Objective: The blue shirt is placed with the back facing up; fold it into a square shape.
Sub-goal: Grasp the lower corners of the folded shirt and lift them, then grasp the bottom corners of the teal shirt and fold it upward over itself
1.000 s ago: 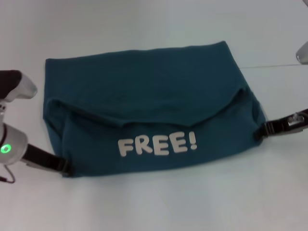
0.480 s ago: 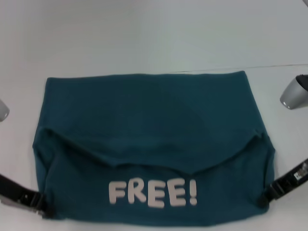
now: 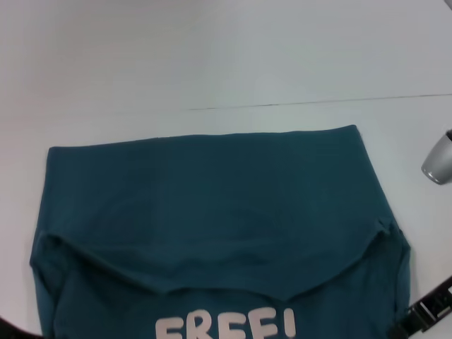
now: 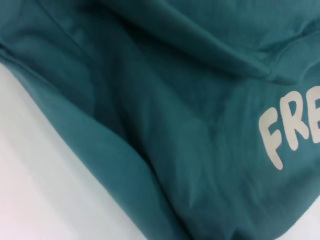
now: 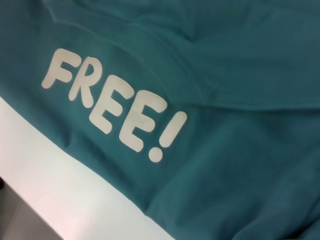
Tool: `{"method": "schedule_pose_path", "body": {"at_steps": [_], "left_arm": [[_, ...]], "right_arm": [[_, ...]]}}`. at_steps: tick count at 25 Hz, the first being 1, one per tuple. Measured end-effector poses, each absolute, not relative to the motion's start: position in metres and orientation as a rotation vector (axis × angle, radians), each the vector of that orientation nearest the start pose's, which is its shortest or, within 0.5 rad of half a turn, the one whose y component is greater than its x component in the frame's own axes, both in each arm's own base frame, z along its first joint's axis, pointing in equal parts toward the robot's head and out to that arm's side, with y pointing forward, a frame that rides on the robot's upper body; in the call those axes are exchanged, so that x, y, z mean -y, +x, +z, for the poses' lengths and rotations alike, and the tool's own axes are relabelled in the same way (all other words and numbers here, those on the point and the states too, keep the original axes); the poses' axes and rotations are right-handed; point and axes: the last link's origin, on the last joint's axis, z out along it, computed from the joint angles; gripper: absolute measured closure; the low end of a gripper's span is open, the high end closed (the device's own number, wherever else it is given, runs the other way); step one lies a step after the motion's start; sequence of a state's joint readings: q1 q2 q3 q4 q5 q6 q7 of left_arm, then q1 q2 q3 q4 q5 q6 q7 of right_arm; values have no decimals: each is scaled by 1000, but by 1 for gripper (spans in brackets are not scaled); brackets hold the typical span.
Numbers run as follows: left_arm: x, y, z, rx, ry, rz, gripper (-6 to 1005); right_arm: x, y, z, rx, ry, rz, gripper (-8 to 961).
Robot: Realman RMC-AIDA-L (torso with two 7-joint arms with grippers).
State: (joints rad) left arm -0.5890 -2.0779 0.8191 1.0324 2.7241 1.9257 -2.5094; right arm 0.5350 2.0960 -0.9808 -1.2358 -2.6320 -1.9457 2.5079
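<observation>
Blue shirt [image 3: 212, 212] spread on white tabletop [image 3: 212, 56], near part reaching lower edge of head view, folded with far flap draped in a curve over near layer. White "FREE!" print [image 5: 112, 102] on near layer, facing up, cut off low in head view. Right pincer [image 3: 424, 314] at shirt's near right corner, black, touching cloth; pinching it. Left pincer out of sight.

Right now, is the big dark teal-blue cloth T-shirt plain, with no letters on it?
No, the dark teal-blue cloth T-shirt carries large white letters spelling "FREE!" in the right wrist view.
</observation>
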Motion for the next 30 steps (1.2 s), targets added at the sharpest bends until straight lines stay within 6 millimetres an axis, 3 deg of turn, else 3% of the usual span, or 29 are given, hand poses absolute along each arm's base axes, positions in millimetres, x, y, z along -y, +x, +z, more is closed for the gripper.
{"method": "schedule_pose_path", "body": {"at_steps": [5, 12, 23, 30], "left_arm": [[-284, -278, 38, 1932, -2457, 450, 936], [-286, -271, 47, 1952, -2518, 229, 934], [-307, -252, 82, 1905, -2544, -140, 931], [-336, -240, 92, 1813, -2477, -297, 929]], "right_arm": [[-288, 256, 35, -1649, -2561, -533, 889], [-292, 261, 47, -1635, -2552, -444, 889], [-312, 259, 105, -1597, -2501, -163, 889], [-334, 240, 139, -1540, -2456, 47, 889]]}}
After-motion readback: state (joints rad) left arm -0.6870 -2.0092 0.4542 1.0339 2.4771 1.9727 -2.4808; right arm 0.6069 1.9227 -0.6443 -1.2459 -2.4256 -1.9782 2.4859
